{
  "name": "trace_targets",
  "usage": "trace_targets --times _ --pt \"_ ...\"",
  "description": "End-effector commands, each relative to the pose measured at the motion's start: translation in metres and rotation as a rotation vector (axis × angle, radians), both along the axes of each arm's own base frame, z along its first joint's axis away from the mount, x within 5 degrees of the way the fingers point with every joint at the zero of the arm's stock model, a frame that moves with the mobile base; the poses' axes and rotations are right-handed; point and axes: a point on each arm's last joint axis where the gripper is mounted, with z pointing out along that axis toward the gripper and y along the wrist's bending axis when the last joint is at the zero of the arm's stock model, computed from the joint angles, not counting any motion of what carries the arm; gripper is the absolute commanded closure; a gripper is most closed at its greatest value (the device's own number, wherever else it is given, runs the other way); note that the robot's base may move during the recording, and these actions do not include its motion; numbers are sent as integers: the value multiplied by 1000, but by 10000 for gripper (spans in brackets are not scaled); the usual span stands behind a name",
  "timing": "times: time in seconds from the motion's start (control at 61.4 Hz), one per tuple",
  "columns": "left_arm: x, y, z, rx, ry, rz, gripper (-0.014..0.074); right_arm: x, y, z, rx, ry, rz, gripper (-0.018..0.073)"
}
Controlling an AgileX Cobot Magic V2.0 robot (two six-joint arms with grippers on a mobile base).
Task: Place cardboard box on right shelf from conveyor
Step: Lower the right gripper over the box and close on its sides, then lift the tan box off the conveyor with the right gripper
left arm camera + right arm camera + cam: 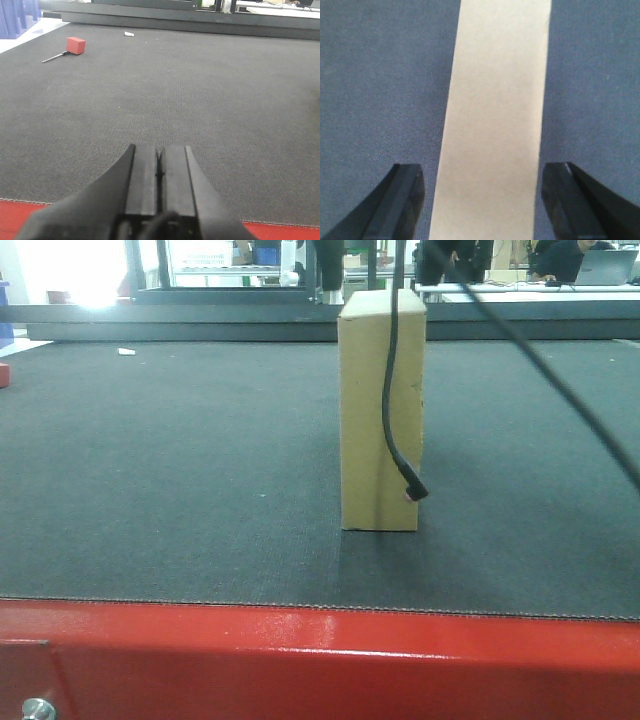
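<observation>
The tan cardboard box (381,410) stands upright on the dark grey conveyor (180,470) behind its red front edge. In the right wrist view the box's pale top (497,120) runs up the middle, and my right gripper (485,180) is open above it, one black finger (402,200) on each side, both apart from the box. My left gripper (160,165) is shut with nothing between its pads, low over the belt (200,100) near the red edge. The right shelf is out of view.
A small red block with a thin rod (75,45) lies far left on the belt, a white scrap (129,34) beyond it. A black cable (395,390) hangs in front of the box. A dark rail (200,318) borders the belt's far side.
</observation>
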Motion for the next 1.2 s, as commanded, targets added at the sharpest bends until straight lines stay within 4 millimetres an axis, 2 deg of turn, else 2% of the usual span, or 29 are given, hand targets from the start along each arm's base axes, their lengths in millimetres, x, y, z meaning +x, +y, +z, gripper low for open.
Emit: trace_targets --times 0.0,0.423,0.716,0.781,0.912,0.977,1.026,1.188 --pt "0 0 6 -13 -88 -1 713 -4 -8 32 44 -116 -13 -25" --pt "0 0 6 -13 -88 -1 712 2 -9 20 86 -78 -55 -25" --pt "0 0 6 -13 -88 -1 713 3 -6 -13 84 -9 -49 -8" --pt "0 0 6 -13 -88 -1 713 4 -7 -16 97 8 -52 46" --pt "0 0 6 -13 -88 -1 713 5 -10 -16 122 18 -51 292" --pt "0 0 6 -13 -88 -1 713 5 -14 -10 132 4 -50 384" --pt "0 0 6 -13 -88 -1 713 4 -16 -5 129 -12 -31 412" --pt "0 0 6 -13 -88 -1 713 -2 -32 22 106 -85 138 411"
